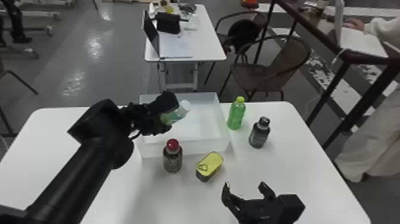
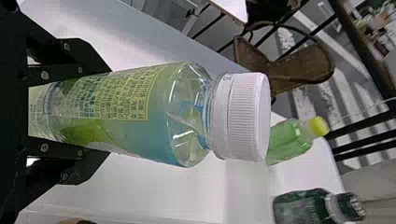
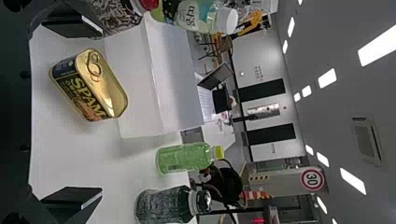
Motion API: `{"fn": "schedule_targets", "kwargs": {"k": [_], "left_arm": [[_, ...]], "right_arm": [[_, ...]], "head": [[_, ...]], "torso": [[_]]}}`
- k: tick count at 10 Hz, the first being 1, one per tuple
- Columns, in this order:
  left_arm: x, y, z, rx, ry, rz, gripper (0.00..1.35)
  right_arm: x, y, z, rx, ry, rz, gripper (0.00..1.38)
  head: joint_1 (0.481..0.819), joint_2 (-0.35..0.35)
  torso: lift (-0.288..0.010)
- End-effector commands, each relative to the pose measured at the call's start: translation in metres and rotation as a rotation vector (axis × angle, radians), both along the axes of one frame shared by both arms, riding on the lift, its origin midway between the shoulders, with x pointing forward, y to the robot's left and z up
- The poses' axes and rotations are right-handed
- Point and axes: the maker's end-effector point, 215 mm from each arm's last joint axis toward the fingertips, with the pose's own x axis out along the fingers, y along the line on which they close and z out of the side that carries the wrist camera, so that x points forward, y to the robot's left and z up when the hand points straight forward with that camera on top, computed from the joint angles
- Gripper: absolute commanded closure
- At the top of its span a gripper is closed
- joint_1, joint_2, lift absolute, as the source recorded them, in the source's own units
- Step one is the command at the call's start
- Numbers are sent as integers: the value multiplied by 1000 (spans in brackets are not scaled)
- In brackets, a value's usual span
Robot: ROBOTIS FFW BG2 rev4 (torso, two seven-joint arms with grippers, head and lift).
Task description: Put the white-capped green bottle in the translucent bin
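Grey floor (image 1: 74, 59) stretches beyond the white table (image 1: 297, 166) in the head view, where the left gripper (image 1: 168, 116) holds the white-capped green bottle (image 1: 180, 111) tilted over the translucent bin (image 1: 183, 149), near centre, and the right gripper (image 1: 244, 184) sits lower right. Left wrist view: two fingers (image 2: 86, 58) pinch the bottle at frame left. Right wrist view: fingers (image 3: 70, 198) spread wide, upper and lower left, touching nothing.

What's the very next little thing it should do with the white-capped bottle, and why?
I'd say lower the white-capped, pale green plastic bottle gently toward the floor of the translucent plastic bin. The left pincer grips it between two fingers, and it leans over the bin's opening, seemingly above the floor, so releasing now might drop it.
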Motion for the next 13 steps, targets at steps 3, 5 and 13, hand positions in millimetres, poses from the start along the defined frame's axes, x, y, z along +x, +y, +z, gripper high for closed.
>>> {"fn": "schedule_targets", "kwargs": {"k": [3, 5, 13], "left_arm": [[20, 19, 8, 107, -58, 19, 85], [36, 2, 48, 65, -135, -13, 119], [-132, 179, 47, -589, -266, 520, 130]], "right_arm": [[5, 2, -1, 4, -1, 5, 96], [2, 3, 1, 10, -1, 5, 96], [-16, -35, 18, -43, -17, -64, 98]], "head": [[695, -56], [695, -54], [695, 35]], "torso": [[-25], [-25], [-25]]}}
